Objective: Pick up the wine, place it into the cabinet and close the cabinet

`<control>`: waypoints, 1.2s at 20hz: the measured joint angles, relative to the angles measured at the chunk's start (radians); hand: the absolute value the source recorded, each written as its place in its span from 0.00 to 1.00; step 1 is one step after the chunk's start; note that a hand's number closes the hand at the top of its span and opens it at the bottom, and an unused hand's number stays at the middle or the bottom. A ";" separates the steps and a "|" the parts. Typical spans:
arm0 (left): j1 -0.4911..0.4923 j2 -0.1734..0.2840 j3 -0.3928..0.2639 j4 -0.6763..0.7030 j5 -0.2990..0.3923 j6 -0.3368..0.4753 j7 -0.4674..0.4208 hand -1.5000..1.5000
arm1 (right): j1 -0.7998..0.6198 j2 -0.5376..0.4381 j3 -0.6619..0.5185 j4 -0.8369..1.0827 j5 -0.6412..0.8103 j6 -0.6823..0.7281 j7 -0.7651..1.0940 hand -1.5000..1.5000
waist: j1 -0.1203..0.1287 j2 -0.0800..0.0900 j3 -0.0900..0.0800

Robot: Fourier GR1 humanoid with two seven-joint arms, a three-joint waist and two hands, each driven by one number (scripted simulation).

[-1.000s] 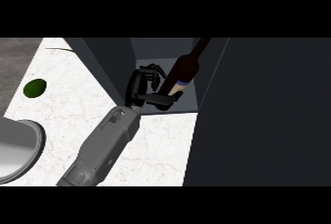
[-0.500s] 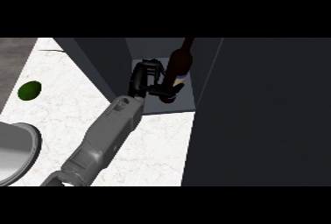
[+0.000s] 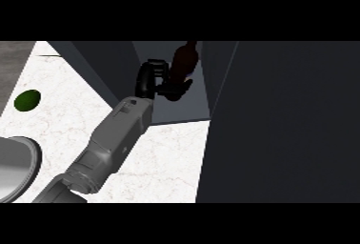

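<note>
The dark wine bottle [image 3: 184, 59] stands nearly upright inside the open cabinet [image 3: 179, 112], its neck reaching up to the view's top. My left hand [image 3: 156, 78] is inside the cabinet opening, just left of the bottle, with its fingers curled round the bottle's lower part, which they hide. The grey forearm [image 3: 116, 138] runs up from the lower left across the white counter. My right hand shows nowhere in the view.
The cabinet's open dark door [image 3: 281, 124] fills the right side of the view. The cabinet's left wall [image 3: 98, 62] slants beside my hand. A small green round object [image 3: 27, 100] lies on the marble counter [image 3: 169, 157] at the left. A metal basin's rim [image 3: 14, 167] curves at the lower left.
My hand has carried the bottle deeper into the cabinet and tipped it from a slant to nearly upright. The pale label near the fingers no longer shows.
</note>
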 measured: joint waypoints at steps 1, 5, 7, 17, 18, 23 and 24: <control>-0.006 -0.002 0.005 0.013 -0.001 0.007 -0.008 1.00 | 0.002 -0.003 -0.003 -0.001 -0.001 0.002 -0.004 0.00 | -0.003 0.001 0.000; -0.029 0.012 0.020 0.056 -0.005 0.018 -0.041 1.00 | 0.016 -0.004 -0.005 0.001 -0.006 0.015 -0.029 0.00 | -0.008 0.005 0.000; -0.039 0.015 0.021 0.077 -0.013 0.032 -0.056 0.00 | 0.020 -0.002 -0.003 0.003 -0.008 0.024 -0.044 0.00 | -0.011 0.007 0.000; -0.097 0.053 0.020 0.155 -0.047 0.118 -0.092 0.00 | 0.040 -0.006 0.012 0.006 -0.015 0.048 -0.080 0.00 | -0.028 0.013 -0.001; -0.104 0.057 0.020 0.162 -0.049 0.122 -0.089 0.00 | 0.041 -0.006 0.011 0.006 -0.016 0.052 -0.085 0.00 | -0.028 0.014 -0.001; -0.119 0.059 0.033 0.173 -0.043 0.122 -0.099 0.00 | 0.039 -0.001 0.017 0.008 -0.018 0.057 -0.094 0.00 | -0.029 0.016 -0.002; -0.120 0.057 0.036 0.170 -0.042 0.110 -0.106 0.00 | 0.041 0.000 0.022 0.008 -0.018 0.057 -0.097 0.00 | -0.029 0.015 -0.002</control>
